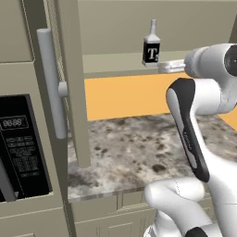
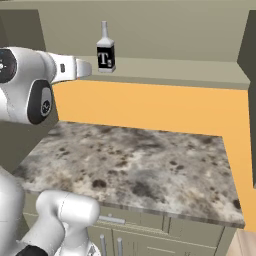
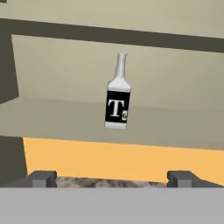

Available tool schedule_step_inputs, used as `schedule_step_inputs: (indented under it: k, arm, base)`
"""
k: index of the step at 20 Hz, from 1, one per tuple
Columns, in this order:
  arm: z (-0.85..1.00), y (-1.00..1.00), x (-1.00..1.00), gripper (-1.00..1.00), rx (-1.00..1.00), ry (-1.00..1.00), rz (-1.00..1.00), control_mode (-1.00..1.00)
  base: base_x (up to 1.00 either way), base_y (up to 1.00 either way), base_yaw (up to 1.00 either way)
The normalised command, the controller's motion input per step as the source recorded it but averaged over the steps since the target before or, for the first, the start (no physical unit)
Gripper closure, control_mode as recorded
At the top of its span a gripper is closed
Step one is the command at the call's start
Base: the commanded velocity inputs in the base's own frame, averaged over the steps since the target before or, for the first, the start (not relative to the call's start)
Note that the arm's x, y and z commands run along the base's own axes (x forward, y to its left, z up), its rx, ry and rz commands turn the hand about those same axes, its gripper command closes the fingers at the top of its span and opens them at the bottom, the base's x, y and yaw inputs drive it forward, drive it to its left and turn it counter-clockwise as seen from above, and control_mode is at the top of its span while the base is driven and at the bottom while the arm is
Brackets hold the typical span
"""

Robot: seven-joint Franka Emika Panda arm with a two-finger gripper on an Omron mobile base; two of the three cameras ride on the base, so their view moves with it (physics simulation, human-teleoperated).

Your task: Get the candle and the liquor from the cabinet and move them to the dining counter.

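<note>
- While I line up on the cabinet (image 3: pixel 57 114), the liquor (image 3: pixel 117 98) stands upright on its open lower shelf, near the front edge.
- My gripper (image 3: pixel 112 178) sits short of that shelf, fingers (image 3: pixel 41 177) spread wide apart and holding nothing.
- I judge the bottle to be rigid, smooth glass, likely slippery and breakable, with some weight low down.
- I'd clamp across the labelled body, not the narrow neck.

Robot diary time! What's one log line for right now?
liquor: upright on cabinet shelf | gripper: open, facing it, not touching | candle: not spotted
</note>
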Motion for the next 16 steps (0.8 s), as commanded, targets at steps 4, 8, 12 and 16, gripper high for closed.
schedule_step_inputs:
  k: [4, 8, 12, 16]
  arm:
    - [0.49, 0.0, 0.23, -1.0, 0.0, 0.04, -0.03, -1.0]
    - [0.37, -0.04, 0.29, -1.0, 0.0, 0.0, -0.01, -1.0]
    - [0.3, 0.0, 0.33, -1.0, 0.06, 0.07, -0.01, -1.0]
    - [0.03, 0.0, 0.37, -1.0, 0.09, 0.12, -0.02, -1.0]
  base:
    - [0.0, 0.0, 0.0]
    - [0.0, 0.0, 0.0]
    - [0.0, 0.0, 0.0]
    - [0.0, 0.0, 0.0]
